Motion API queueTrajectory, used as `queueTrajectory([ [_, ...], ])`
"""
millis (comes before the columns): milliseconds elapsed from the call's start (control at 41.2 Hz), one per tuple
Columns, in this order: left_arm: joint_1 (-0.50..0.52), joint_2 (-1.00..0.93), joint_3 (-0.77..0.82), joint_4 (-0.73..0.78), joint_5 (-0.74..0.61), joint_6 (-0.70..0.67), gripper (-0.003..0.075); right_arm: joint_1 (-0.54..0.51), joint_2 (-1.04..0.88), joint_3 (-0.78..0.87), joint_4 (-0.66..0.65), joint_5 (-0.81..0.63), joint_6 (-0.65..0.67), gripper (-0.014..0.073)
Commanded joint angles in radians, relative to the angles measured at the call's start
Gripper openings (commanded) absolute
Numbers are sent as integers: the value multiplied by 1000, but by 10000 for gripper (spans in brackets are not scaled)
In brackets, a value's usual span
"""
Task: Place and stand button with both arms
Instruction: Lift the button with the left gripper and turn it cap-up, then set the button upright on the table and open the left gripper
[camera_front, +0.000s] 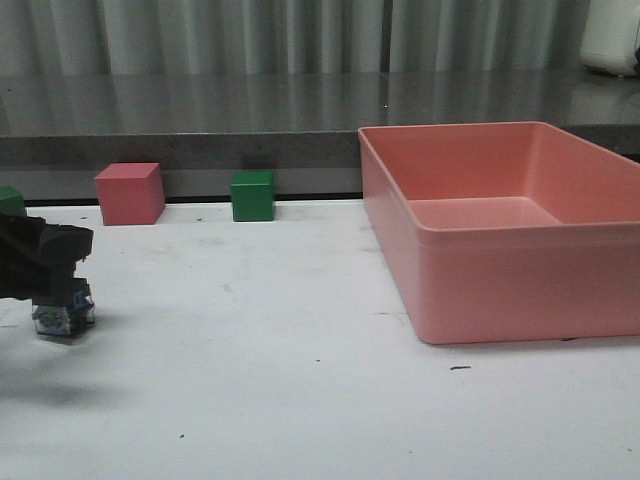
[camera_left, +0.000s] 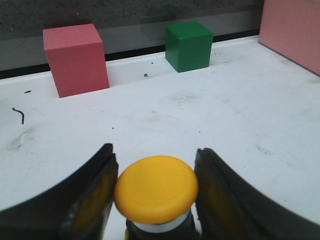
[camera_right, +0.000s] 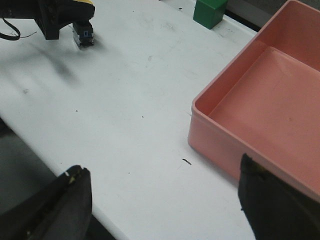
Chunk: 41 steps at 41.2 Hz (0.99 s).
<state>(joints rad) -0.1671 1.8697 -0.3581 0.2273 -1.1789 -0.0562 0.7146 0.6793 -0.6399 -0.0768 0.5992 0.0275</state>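
My left gripper (camera_front: 58, 272) is at the table's left side, shut on the button. In the front view only the button's blocky base (camera_front: 63, 314) with blue-green marks shows below the jaws, just above or on the white table; I cannot tell which. In the left wrist view the yellow cap (camera_left: 156, 190) stands upright between the two black fingers (camera_left: 95, 190) of the left gripper (camera_left: 156, 165), which touch it on both sides. The right wrist view shows the left gripper (camera_right: 60, 15) and the base (camera_right: 83, 34) far off. My right gripper (camera_right: 162, 200) is open and empty above the table's front edge.
A large pink bin (camera_front: 500, 290) fills the right side, also in the right wrist view (camera_right: 220, 145). A red cube (camera_front: 130, 193) and a green cube (camera_front: 252, 196) stand at the back edge; both show in the left wrist view (camera_left: 76, 60), (camera_left: 188, 46). Another green cube (camera_front: 10, 200) is far left.
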Motion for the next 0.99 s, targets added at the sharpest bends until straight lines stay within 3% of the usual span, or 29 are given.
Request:
queueTrajectory([
  [0,1,-11,-8,-14,-188,12,258,-5,-3,-26,-1,-68,-4,615],
  [170,-1,-7,-8,-10,-188,12,279,-5,-3,-26,-1,-68,-4,615],
  [485,-1,-17,-8,-10,-188,12,560,-5,-3,-26,-1,-68,-4,615],
  [849,-1,-210,36,-10,-183,-14,568,-5,-3,-26,-1,-68,-4,615],
  [970,-1,-309,41,0,-100,-68,568,-5,-3,-26,-1,-68,-4,615],
])
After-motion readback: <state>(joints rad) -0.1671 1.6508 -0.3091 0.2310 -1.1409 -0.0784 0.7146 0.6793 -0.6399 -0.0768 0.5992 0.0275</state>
